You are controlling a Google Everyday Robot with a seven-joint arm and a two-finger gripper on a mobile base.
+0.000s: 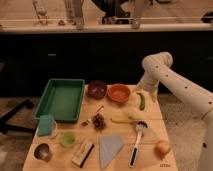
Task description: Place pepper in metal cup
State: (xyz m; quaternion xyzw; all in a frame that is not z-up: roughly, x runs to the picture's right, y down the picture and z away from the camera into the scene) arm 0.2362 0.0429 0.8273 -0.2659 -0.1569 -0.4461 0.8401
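The pepper (141, 101), small, dark green and curved, lies near the table's right edge, just right of the orange bowl (119, 93). My gripper (143, 91) hangs at the end of the white arm, directly over the pepper's upper end. I cannot tell whether it touches the pepper. The metal cup (42, 151), small, round and shiny grey, stands at the table's front left corner, far from the gripper.
A green tray (62, 97) is at the back left, with a dark-brown bowl (97, 89) beside it. A light-green cup (68, 138), teal sponge (46, 125), grey cloth (110, 146), white brush (136, 142), thin yellow item (123, 120) and a round fruit (162, 148) fill the front.
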